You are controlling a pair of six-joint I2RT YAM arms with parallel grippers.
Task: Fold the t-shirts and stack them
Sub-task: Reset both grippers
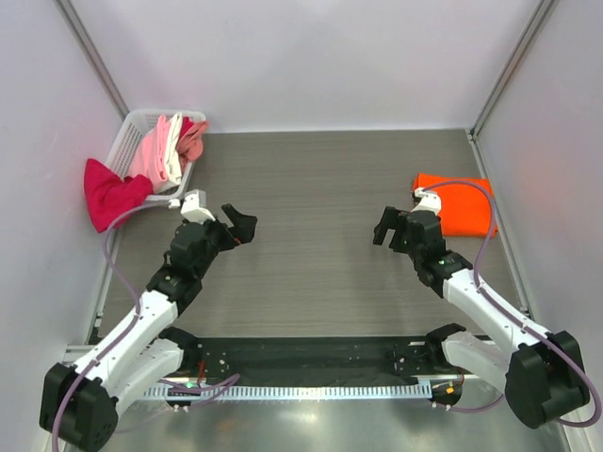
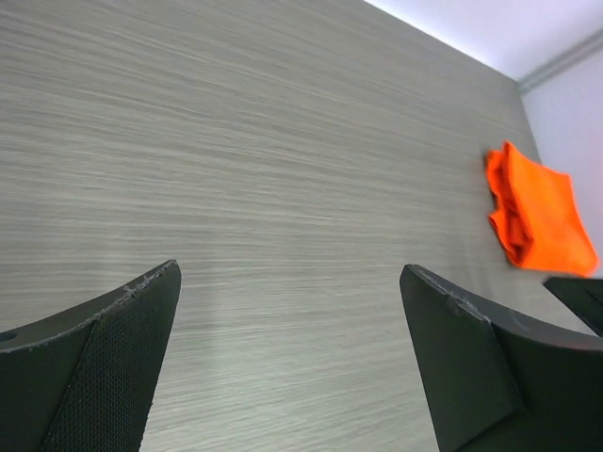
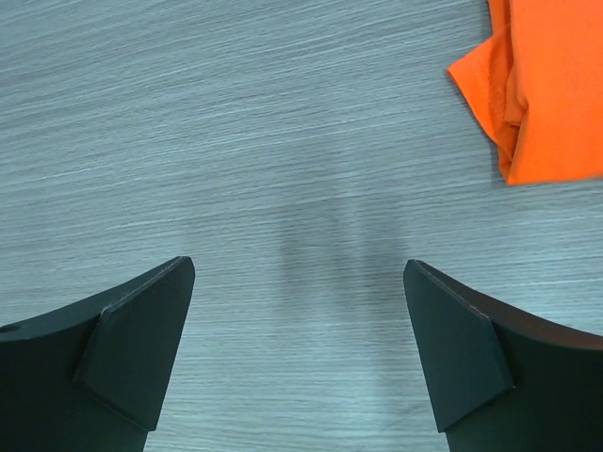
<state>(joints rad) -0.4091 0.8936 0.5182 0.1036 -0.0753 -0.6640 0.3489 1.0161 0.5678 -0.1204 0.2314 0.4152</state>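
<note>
A folded bright orange t-shirt lies flat at the table's right side; it also shows in the left wrist view as the orange t-shirt and in the right wrist view as the orange t-shirt. A magenta-red t-shirt hangs over the near left corner of the basket. Light pink, white and salmon t-shirts are bunched inside it. My left gripper hovers open over bare wood, right of the basket. My right gripper stands open and empty just left of the orange shirt.
A white mesh basket sits at the back left corner against the wall. Light walls close in the table on the left, back and right. A black strip with a white toothed rail runs along the near edge between the arm bases.
</note>
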